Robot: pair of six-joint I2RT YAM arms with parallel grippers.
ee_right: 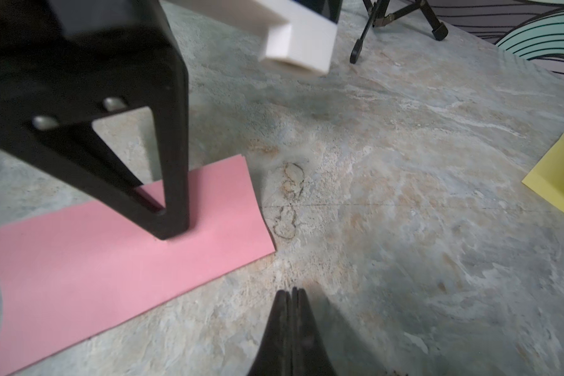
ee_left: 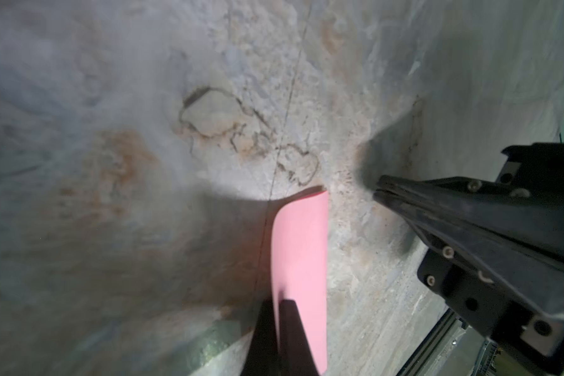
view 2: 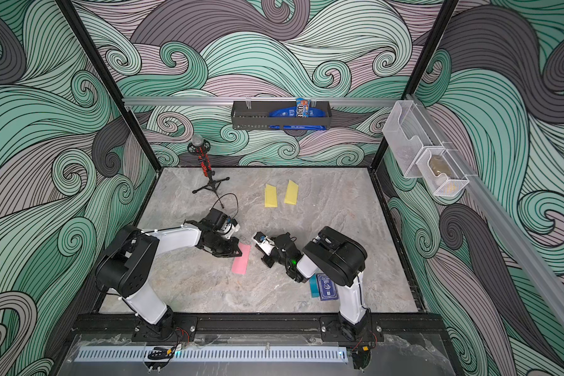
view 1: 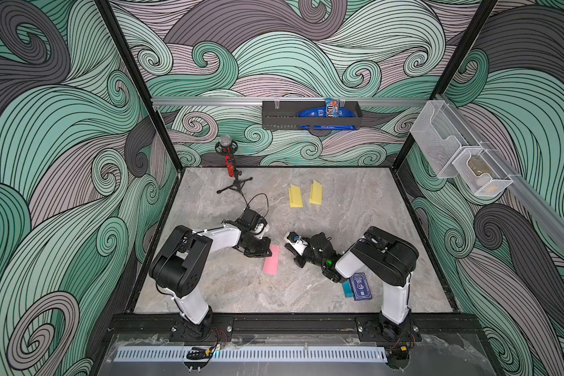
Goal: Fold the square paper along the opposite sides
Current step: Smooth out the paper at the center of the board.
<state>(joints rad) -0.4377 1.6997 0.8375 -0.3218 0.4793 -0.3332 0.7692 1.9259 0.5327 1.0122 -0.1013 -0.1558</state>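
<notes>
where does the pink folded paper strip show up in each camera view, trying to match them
In a top view: the pink folded paper strip lies flat on the table, between the two arms.
In a top view: the strip is in the same spot between the arms.
Left wrist: the strip stretches away from that gripper's tips.
Right wrist: the strip is a broad pink band.
Shared landmark: the shut left gripper, tips resting partway along the strip.

Free tabletop; microphone stand behind.
</notes>
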